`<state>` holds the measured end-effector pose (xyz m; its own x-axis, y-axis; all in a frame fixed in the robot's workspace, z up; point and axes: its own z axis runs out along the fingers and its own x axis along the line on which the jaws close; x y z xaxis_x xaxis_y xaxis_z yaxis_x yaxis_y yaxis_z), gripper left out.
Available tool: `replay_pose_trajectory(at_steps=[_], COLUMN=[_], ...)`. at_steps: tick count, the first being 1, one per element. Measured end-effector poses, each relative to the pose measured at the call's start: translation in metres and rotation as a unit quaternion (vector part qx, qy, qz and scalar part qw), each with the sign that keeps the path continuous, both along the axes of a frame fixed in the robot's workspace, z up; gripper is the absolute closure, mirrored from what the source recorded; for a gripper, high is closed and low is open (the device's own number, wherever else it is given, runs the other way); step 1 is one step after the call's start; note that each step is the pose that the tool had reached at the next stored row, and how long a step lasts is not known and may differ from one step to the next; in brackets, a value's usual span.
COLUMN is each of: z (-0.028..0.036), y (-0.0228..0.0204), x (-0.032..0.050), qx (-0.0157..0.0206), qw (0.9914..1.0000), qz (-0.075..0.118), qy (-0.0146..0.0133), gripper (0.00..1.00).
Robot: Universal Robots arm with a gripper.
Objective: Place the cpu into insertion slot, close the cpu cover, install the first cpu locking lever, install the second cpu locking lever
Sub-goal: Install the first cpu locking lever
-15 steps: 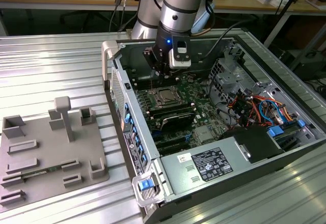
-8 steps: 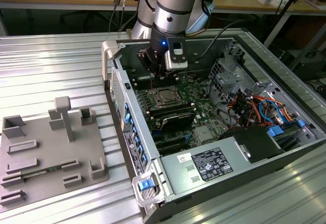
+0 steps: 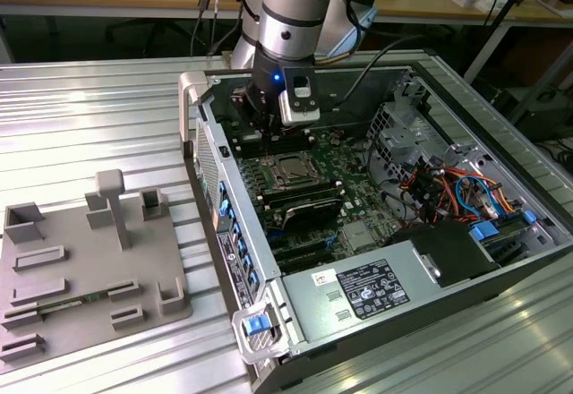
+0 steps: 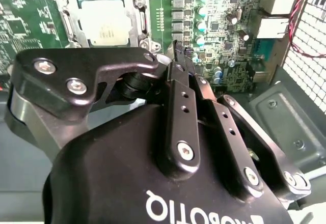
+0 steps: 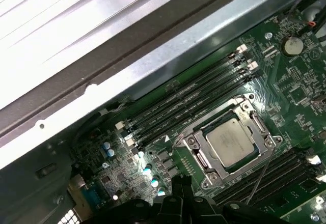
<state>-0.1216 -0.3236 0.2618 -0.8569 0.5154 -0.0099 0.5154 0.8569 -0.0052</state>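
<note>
Seated in the slot [image 5: 208,182] on the board [image 5: 295,81], the cpu [image 5: 232,140] lies flat, silver top up, with the cover [image 5: 206,155] down around its edges as far as you can judge. Your tool [image 4: 175,51] hangs just beside it, not touching, jaws pressed together with nothing between them. Looking through the exterior view, you find the cpu at about 5 o'clock from the tool, near. It is square, so no long axis matters. Memory slots [image 5: 193,102] lie between the slot and the case wall [image 5: 153,46].

Grey arm [image 3: 300,0] reaching down from above, black wrist [image 3: 273,72] near vertical; jaws pressed together, gripping nothing
</note>
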Motion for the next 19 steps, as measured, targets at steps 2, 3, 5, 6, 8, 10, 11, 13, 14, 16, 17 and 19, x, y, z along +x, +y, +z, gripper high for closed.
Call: replay_pose_trajectory(at_steps=[2,3,5,6,8,10,11,13,14,16,17,19], z=[-0.0005,-0.0007,-0.0017,-0.0021,-0.0029,-0.0035,-0.0038,-0.0043,-0.0046,-0.0073,-0.0088,-0.0102], y=[0.0005,0.0013,0.0055,0.0067,0.0085,0.0092,0.0092,0.0094,0.0096,0.0217,0.0225,0.0227], x=[0.0000,0.0000,-0.0001,-0.0001,-0.0009,-0.0020,-0.0020,-0.0021,-0.0020,-0.0012,0.0123,0.0140], qx=[0.0001,0.0001,0.0018,0.0027,0.0040,0.0046,0.0048,0.0055,0.0059,0.0096,0.0096,0.0087], qw=[0.99987,0.99980,0.99974,0.99973,0.99970,0.99954,0.99930,0.99868,0.99831,0.99576,0.99477,0.99317], qz=[0.016,0.020,0.023,0.023,0.024,0.030,0.037,0.051,0.058,0.091,0.102,0.116], qy=[-0.0001,0.0000,0.0000,-0.0001,-0.0001,-0.0001,-0.0001,0.0000,0.0000,0.0000,0.0001,0.0003], gripper=[0.89,0.89,0.89,0.89,0.89,0.89,0.89,0.89,0.89,0.89,0.89,0.89])
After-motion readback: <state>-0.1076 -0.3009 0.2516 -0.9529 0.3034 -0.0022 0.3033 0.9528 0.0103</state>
